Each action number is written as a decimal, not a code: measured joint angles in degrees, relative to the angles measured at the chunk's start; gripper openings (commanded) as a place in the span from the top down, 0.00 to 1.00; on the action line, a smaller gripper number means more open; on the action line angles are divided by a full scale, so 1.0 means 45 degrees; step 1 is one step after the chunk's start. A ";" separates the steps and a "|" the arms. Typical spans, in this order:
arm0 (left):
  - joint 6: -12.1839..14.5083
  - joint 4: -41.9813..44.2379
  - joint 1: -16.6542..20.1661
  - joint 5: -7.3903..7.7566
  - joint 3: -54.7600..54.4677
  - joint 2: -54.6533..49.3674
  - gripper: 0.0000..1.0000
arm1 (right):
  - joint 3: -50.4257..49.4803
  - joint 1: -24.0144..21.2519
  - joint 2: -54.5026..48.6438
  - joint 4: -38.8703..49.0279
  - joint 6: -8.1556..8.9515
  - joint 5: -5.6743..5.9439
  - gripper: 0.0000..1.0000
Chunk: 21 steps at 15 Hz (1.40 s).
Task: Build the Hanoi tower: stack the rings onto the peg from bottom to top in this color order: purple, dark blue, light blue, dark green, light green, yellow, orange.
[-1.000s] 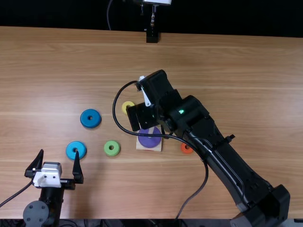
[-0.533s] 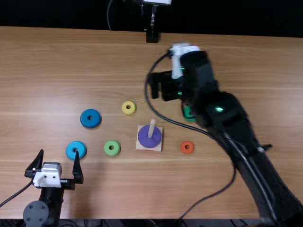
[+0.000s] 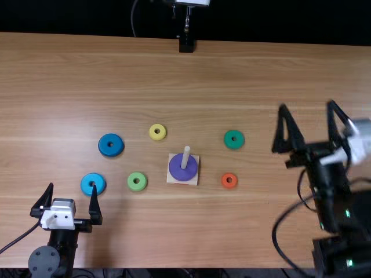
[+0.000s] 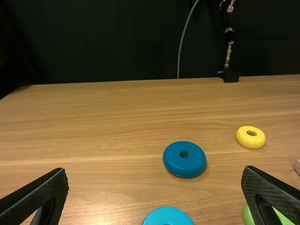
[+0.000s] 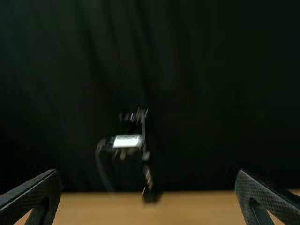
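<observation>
The black arms (image 3: 64,243) have black cables (image 3: 275,231), whitish housings (image 3: 58,215) and textured, tapering fingers (image 4: 42,192).

counter (image 3: 266,75): light brown wood, grain running sideways | middle: square pale peg base (image 3: 172,181) | left of base: dark blue ring (image 3: 104,149), light blue ring (image 3: 86,179), light green ring (image 3: 132,185) | beyond base, leftward: yellow ring (image 3: 152,134) | right: dark green ring (image 3: 229,143), nearer orange ring (image 3: 225,183) | rings flat, apart

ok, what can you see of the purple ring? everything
The purple ring is round, smooth and plastic-looking, wider than the others. It lies flat on the square light wooden base, around the light wooden peg, whose upper part rises bare above it. No ring is stacked on it; nothing else touches it.
</observation>
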 measured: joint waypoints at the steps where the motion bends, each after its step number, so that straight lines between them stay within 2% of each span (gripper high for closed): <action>1: 0.0000 0.0000 0.0000 0.0000 0.0000 0.0000 0.00 | -0.1545 -0.0510 -0.1350 0.0865 0.0000 0.0005 0.00; 3: 0.0000 -0.0005 0.0000 -0.0005 0.0000 0.0000 0.00 | -0.4192 -0.1039 -0.3701 0.1341 -0.0005 0.0005 0.00; 5: 0.0005 -0.0010 0.0000 0.0000 0.0000 0.0000 0.00 | -0.6115 -0.1064 -0.6028 0.1258 -0.0005 0.0000 0.00; 10: 0.0000 -0.0010 0.0000 -0.0005 0.0000 0.0000 0.00 | -0.8378 -0.1069 -0.9709 0.1268 -0.0005 0.0005 0.00; 12: 0.0000 -0.0005 0.0000 -0.0010 0.0000 0.0000 0.00 | -0.8922 -0.1064 -1.0375 0.1302 -0.0005 0.0005 0.00; 21: 0.0005 0.0000 0.0000 -0.0005 0.0000 0.0000 0.00 | -1.0010 -0.1311 -1.0394 0.1389 -0.0005 0.0000 0.00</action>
